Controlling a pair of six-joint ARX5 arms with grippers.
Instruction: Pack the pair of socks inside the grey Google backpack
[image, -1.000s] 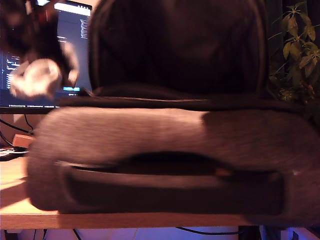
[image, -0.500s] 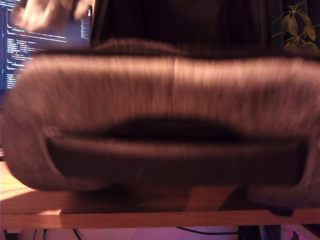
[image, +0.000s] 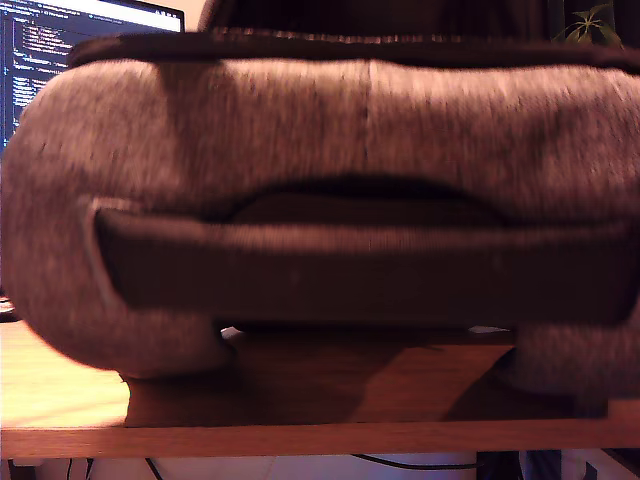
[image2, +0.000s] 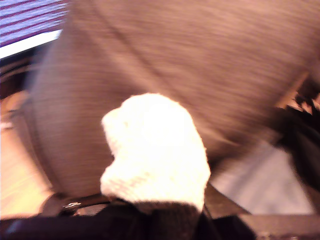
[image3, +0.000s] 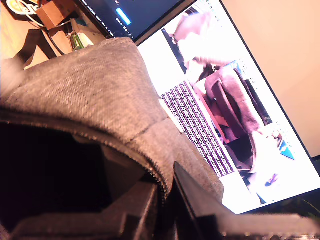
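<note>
socks: pale knit sock bundle (image2: 155, 150), soft, light, pinched in my first gripper (image2: 155, 212) | bag: grey tweed backpack (image: 320, 200), floppy, off the wooden bench (image: 60, 400) at 6 o'clock | second gripper (image3: 165, 200) apparently clamped on zipper rim

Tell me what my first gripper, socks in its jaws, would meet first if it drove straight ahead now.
Probably the outer grey fabric of the backpack: beyond the socks it fills the first wrist view. No opening shows there, though blur hides depth.

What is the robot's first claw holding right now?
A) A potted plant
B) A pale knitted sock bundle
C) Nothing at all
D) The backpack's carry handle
B: in the first wrist view, my first claw is closed on the pale knitted sock bundle, with the grey backpack just behind it.
</note>
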